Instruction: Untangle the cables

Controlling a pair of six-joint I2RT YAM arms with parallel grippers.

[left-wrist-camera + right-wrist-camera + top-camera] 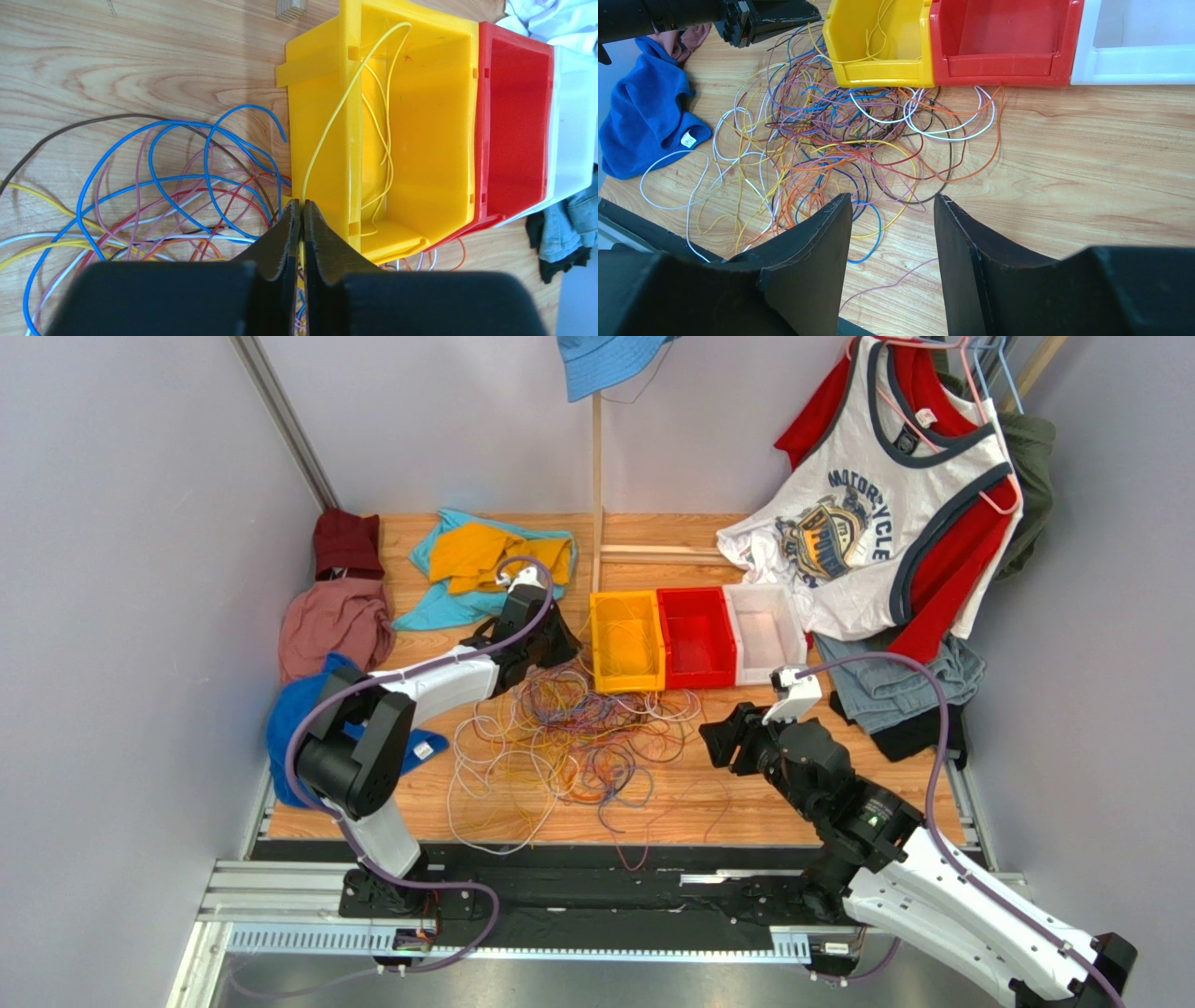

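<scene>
Cables [575,742] in a loose, many-coloured tangle on the wooden desk [687,812] at the centre of the top view, just below the yellow bin [627,641], with the red bin [697,637] and white bin [765,627] in a row to its right. Left hand [302,227] at the bottom centre of its wrist view, fingers pressed together on a yellow cable [335,108] running up over the yellow bin's wall and inside. Right hand [892,210] at the bottom of its wrist view, fingers about half open with nothing between them, over the lower edge of the tangle.
</scene>
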